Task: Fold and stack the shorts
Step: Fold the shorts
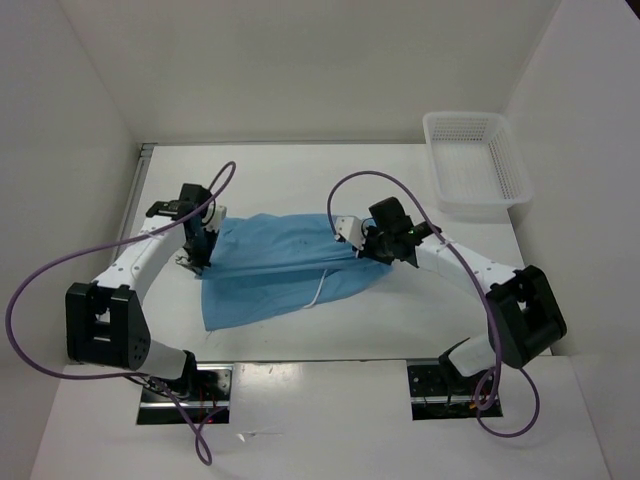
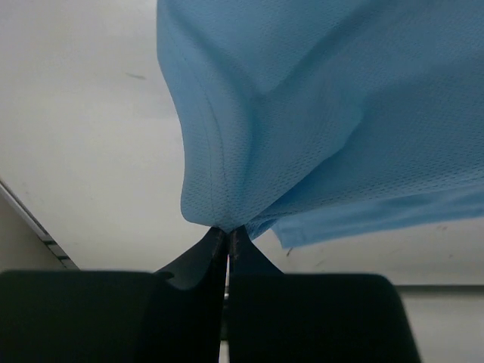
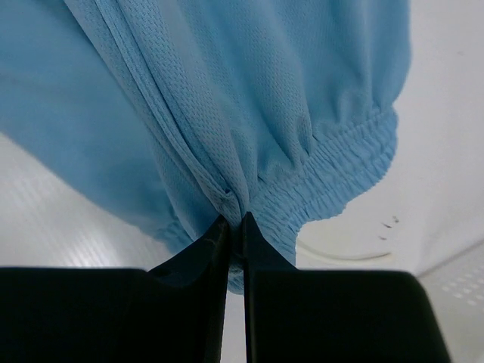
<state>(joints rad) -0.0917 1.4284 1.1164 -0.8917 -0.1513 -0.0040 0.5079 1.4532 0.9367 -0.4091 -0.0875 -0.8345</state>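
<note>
The light blue shorts lie spread across the middle of the table, stretched between my two grippers. A thin white drawstring trails off their near edge. My left gripper is shut on the left hem of the shorts, fabric pinched at the fingertips. My right gripper is shut on the elastic waistband at the right end of the shorts, the cloth bunched between its fingertips.
A white mesh basket stands at the back right of the table. White walls close in the table at the back and on both sides. Purple cables loop over both arms.
</note>
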